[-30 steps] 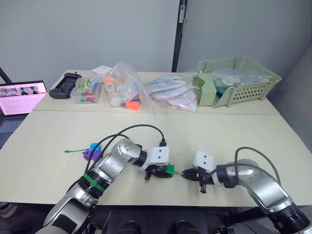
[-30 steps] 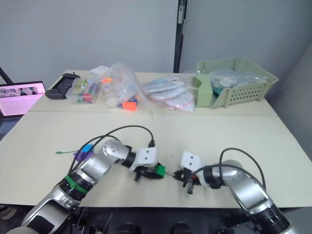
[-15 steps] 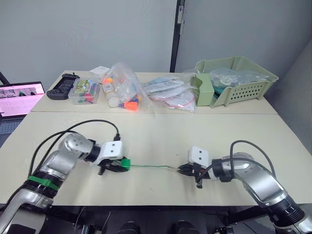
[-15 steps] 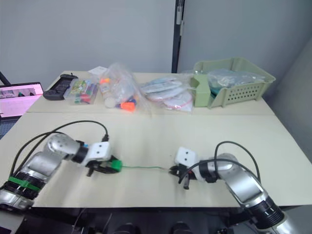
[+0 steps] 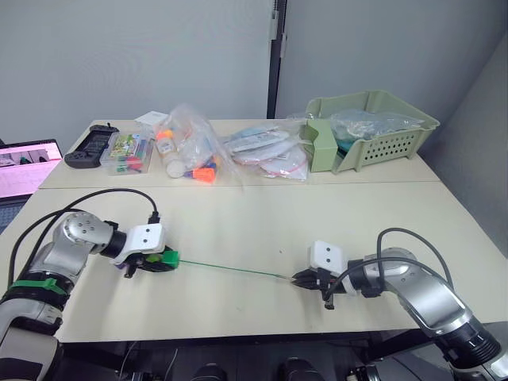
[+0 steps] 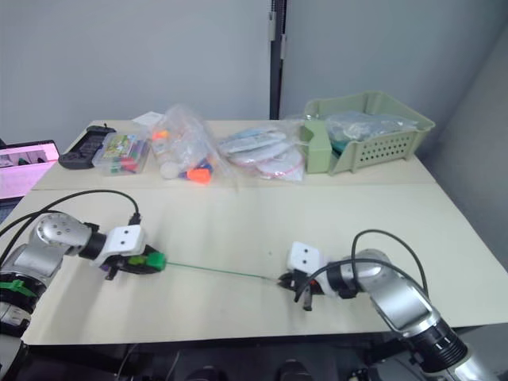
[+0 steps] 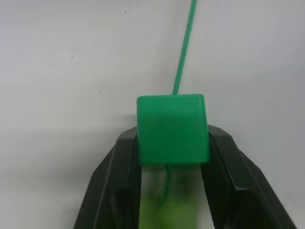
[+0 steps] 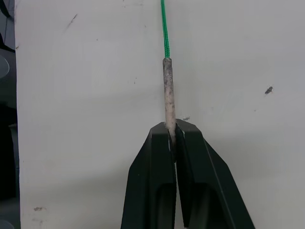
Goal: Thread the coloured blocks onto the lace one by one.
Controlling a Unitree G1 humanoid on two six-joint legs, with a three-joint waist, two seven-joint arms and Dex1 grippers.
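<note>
1. Lace (image 5: 230, 269) runs taut across the front of the surface (image 5: 262, 214), from about 9 o'clock to 3 o'clock, low over it; whether it touches the top I cannot tell.
2. Right end effector (image 8: 170, 138) is clenched on the pale stiff tip (image 8: 167, 90), pinching its near end, with the green cord leaving the far end.
3. Left end effector (image 7: 172, 143) is grasping a green block (image 7: 172, 128) between its 2 fingers; the lace comes out of the block's far face, so this block looks already threaded.
4. Step in hand, as I judge it: sliding the green block along the lace away from the tip, toward the knotted end.
5. To do it well, keep the right grip firm on the tip so the lace stays straight, and pull the block in line with the cord, not sideways, or the hole may bind.
6. Let go of the block only once it sits well down the lace; a slack cord could let it slide back.
7. Further blocks are partly visible near the left arm; bags (image 5: 186, 147) at 12 o'clock hold coloured pieces, too small to identify.
8. Writing: none readable. A laptop screen (image 5: 20, 163) at 10 o'clock shows content too small to read; the basket (image 5: 373, 131) at 1 o'clock bears no visible label.
</note>
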